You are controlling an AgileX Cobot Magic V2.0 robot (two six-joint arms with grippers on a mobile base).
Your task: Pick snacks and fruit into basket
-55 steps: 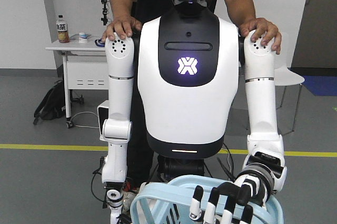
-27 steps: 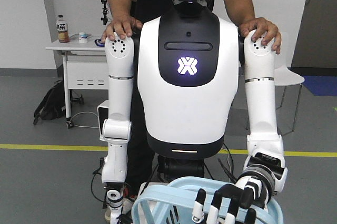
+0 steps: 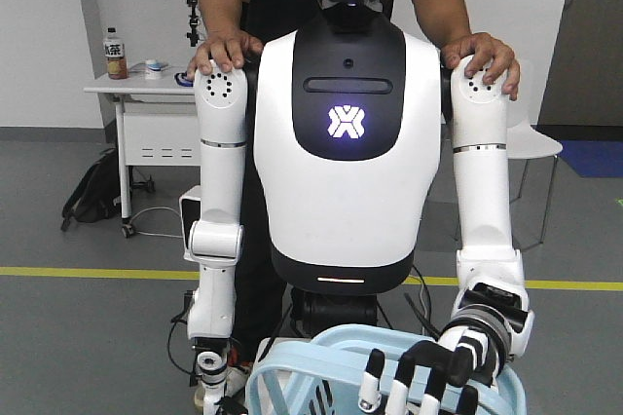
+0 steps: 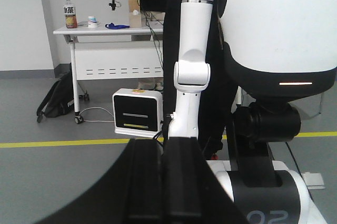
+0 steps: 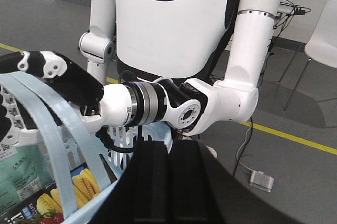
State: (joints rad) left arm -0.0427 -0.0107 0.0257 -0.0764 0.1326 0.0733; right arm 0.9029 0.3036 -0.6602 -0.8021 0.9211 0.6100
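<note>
A humanoid's black-and-white hand point(image 3: 428, 376) holds the light blue basket point(image 3: 292, 355) at the bottom of the front view. In the right wrist view the basket's point(image 5: 50, 124) handle and rim fill the lower left. Inside lie the snacks: a black box with yellow biscuit sticks point(image 5: 84, 187) and a teal pouch point(image 5: 21, 169). The fruit is out of view. My right gripper point(image 5: 168, 142) is shut and empty, just right of the basket rim. My left gripper point(image 4: 164, 142) is shut and empty, facing the humanoid's arm and base.
A person stands behind the humanoid point(image 3: 346, 123), hands on its shoulders. A white table point(image 3: 146, 94) with a bottle stands at the back left, with a backpack point(image 3: 92, 191) beneath. A white box point(image 4: 137, 111) sits on the floor, and a chair point(image 3: 535, 142) is at the right.
The humanoid's hand and the basket have shifted slightly down and to the right. Nothing else has moved.
</note>
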